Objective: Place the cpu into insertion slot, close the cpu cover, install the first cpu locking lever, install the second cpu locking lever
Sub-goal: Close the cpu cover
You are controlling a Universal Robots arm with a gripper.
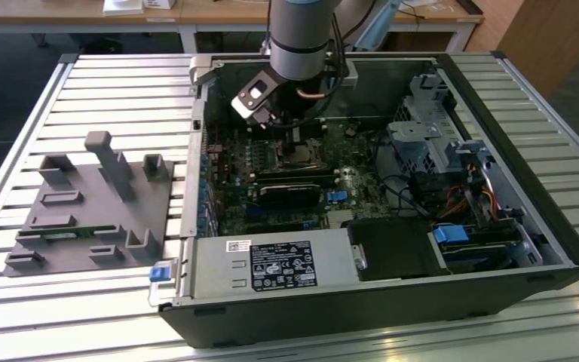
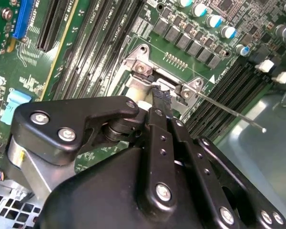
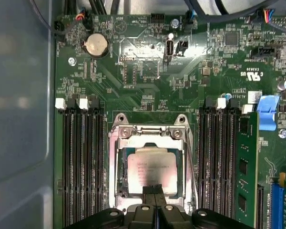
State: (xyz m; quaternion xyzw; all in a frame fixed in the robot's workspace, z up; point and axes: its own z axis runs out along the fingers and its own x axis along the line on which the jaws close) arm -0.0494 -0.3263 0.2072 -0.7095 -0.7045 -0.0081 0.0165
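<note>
Pincer point(image 3: 153, 193) clenched empty, tips at the insertion slot point(image 3: 125, 188) edge; cpu point(image 3: 155, 169) seated in that slot beneath the lowered cpu cover point(image 3: 150, 136). Judged risk: the unlatched locking lever point(image 2: 229, 112) beside the slot could spring off the tips

The open computer case point(image 1: 370, 309) on the surface point(image 1: 118, 83) is being viewed from high and well back in the exterior view. The insertion slot point(image 3: 118, 162) is being framed closely in both wrist views: straight down in the first wrist view, obliquely in the second wrist view.
</note>
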